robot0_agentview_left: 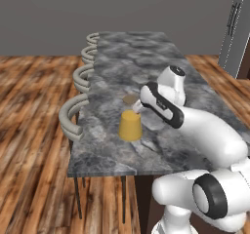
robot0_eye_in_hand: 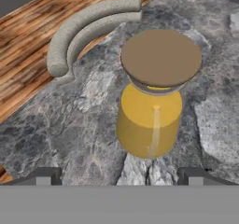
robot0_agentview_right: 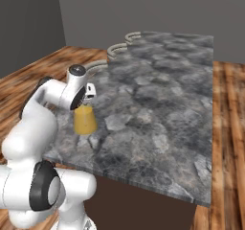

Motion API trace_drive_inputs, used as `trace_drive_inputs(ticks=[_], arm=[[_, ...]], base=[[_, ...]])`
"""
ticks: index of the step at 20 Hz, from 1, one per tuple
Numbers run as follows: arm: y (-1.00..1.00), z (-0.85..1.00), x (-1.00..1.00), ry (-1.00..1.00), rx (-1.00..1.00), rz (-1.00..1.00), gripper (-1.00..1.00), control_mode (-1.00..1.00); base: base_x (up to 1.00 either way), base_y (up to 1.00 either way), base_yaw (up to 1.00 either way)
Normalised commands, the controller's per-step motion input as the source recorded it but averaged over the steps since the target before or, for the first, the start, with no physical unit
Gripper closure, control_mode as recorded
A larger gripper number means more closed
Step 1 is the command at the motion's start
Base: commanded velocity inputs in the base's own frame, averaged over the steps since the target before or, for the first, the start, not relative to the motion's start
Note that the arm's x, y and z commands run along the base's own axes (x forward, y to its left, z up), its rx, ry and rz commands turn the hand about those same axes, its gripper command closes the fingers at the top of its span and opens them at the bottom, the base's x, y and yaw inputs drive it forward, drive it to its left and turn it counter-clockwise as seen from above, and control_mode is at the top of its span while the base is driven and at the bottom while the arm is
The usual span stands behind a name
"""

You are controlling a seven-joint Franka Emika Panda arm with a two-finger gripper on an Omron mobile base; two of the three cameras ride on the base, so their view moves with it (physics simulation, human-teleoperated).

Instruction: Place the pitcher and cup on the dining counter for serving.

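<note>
Orange-yellow pitcher (robot0_eye_in_hand: 150, 120) sits upright on the marbled tabletop (robot0_agentview_left: 146, 62), near its left edge by the curved stools (robot0_agentview_left: 73, 113). Hand (robot0_eye_in_hand: 119, 177) hovers just above it, fingers spread wide, holding nothing. Looks rigid, smooth, probably slippery and top-heavy, so I'd grab the narrow neck under the brown lid (robot0_eye_in_hand: 161, 57).

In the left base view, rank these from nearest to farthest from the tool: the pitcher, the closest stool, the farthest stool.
1. The pitcher, upright on the dining counter, right by the open tool.
2. The closest stool, at the counter's left edge.
3. The farthest stool, at the counter's far left corner.
</note>
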Motion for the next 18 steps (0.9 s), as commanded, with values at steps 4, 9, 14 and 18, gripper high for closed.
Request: trace_drive_inputs(ticks=[4, 9, 14, 18], arm=[[0.00, 0.10, -0.97, 0.00, 0.00, -0.07, -1.00, -1.00], [0.05, 0.41, -1.00, 0.00, 0.00, -0.17, -1.00, -1.00], [0.00, 0.66, -0.98, 0.00, 0.00, -0.19, -1.00, -1.00], [0.02, 0.73, -0.74, 0.00, 0.00, -0.09, -1.00, -1.00]], base=[[0.00, 0.00, 0.00], [0.00, 0.00, 0.00], [0.00, 0.00, 0.00], [0.00, 0.00, 0.00]])
